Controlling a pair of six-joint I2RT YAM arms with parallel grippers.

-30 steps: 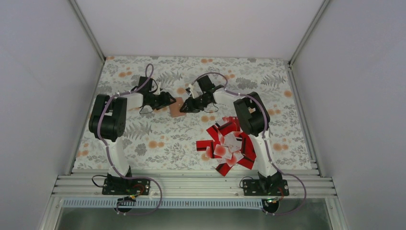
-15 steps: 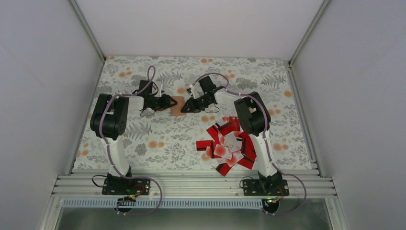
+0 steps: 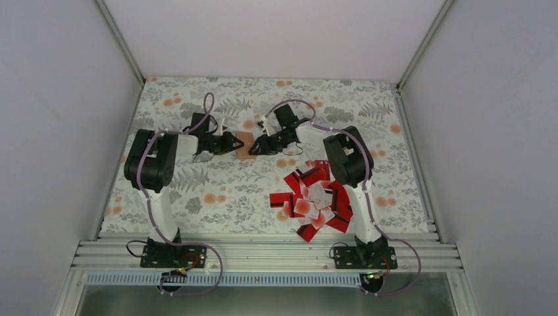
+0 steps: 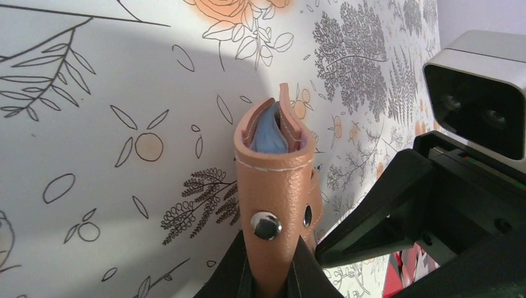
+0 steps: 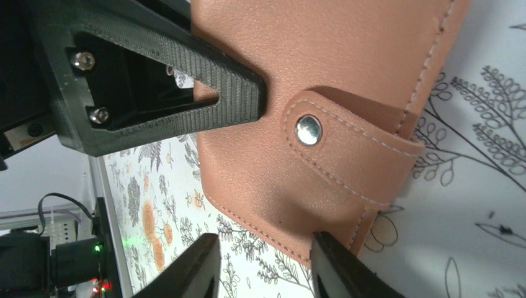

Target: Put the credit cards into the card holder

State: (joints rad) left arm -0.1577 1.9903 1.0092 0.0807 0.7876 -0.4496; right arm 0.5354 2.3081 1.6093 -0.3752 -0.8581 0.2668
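Card holder (image 4: 273, 186) sits clamped in left pincer (image 4: 271, 268); right pincer (image 5: 263, 264) stands parted at its edge.

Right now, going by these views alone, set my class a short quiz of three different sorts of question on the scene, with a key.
1. True or false: the credit cards lie in one neat, squared-up stack.
2. What is the left gripper shut on? A) a red card B) the card holder C) nothing
3. In the left wrist view, what colour is the lining seen inside the holder's open top?

Key
1. False: they lie strewn in a heap, overlapping at many angles.
2. B
3. Pale blue.
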